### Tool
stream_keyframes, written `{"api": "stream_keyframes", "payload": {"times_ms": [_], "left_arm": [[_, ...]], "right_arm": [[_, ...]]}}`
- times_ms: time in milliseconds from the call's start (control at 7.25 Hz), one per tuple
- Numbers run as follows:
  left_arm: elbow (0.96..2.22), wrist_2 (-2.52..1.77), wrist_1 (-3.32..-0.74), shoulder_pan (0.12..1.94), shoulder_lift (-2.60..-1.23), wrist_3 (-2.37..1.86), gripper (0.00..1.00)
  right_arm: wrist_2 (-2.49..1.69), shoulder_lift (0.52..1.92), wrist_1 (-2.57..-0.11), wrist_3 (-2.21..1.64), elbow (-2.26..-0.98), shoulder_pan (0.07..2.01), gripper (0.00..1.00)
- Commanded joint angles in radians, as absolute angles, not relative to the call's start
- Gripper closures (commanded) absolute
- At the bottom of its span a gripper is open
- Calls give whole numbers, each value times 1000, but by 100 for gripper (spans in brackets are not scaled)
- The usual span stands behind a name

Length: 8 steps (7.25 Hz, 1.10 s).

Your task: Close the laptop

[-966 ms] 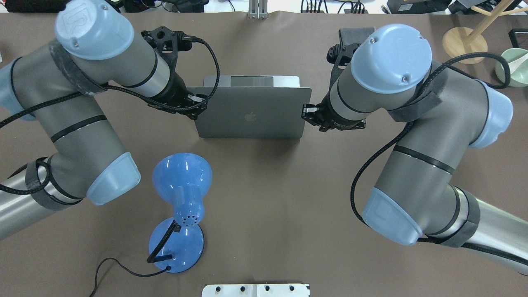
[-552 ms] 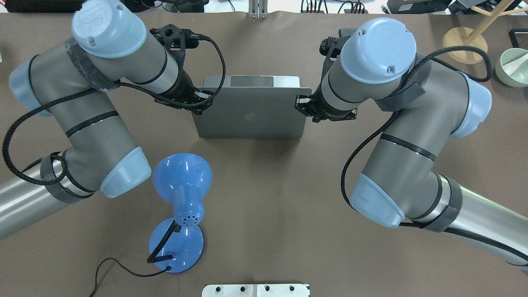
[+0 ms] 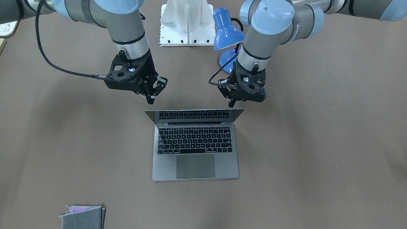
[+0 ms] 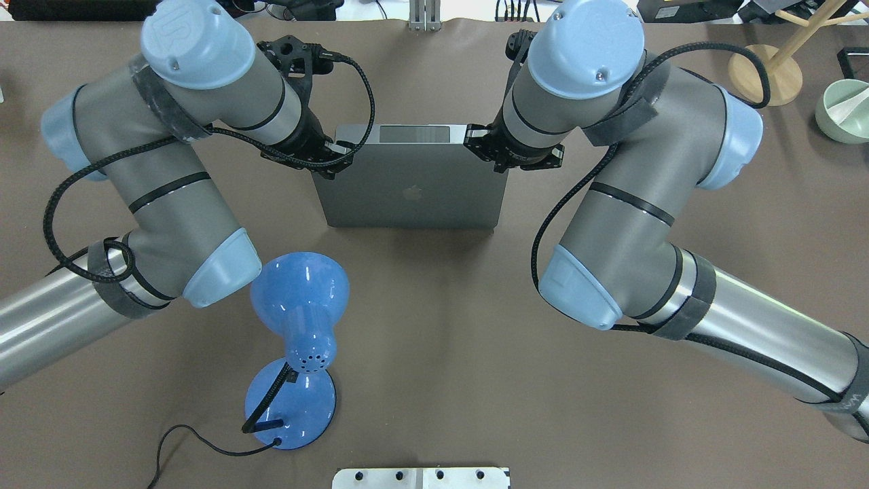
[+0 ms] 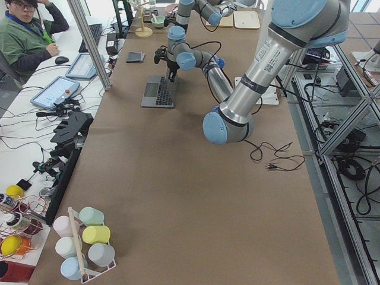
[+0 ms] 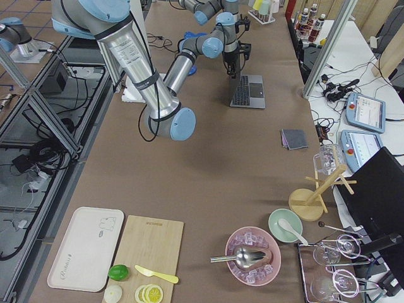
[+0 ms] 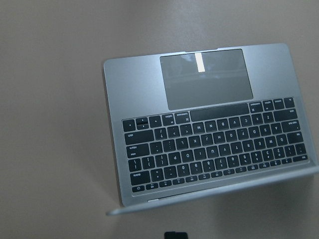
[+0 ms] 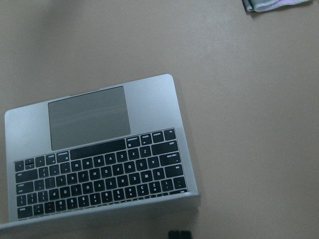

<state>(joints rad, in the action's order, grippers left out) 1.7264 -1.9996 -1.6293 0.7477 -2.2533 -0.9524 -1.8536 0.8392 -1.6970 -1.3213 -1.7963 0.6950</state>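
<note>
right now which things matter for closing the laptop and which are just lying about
For the job:
laptop
left pincer
right pincer

Lying about:
blue desk lamp
grey pouch
green bowl
wooden stand

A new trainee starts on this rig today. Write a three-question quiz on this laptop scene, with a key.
1. True or false: the slim silver-grey metal laptop is fully shut.
2. The blue metal desk lamp stands on which arm's side? A left, B right.
3. Fill in: the left tool and right tool are near the lid's upper ___.
Key: 1 false, the lid is partly open; 2 A; 3 corners.
</note>
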Motion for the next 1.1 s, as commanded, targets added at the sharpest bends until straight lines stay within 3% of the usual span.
{"api": "stream_keyframes", "payload": {"times_ms": [0,966], "left_arm": [[1660,-1999,-1690,759,-2267,-936,100],[1472,-1993,-1724,819,-2373,-901,100]], "right_arm": [[-1853,810,-1683,-1336,-1729,696,100],[-1850,707,-1488,-1336,-1425,758,100]]}}
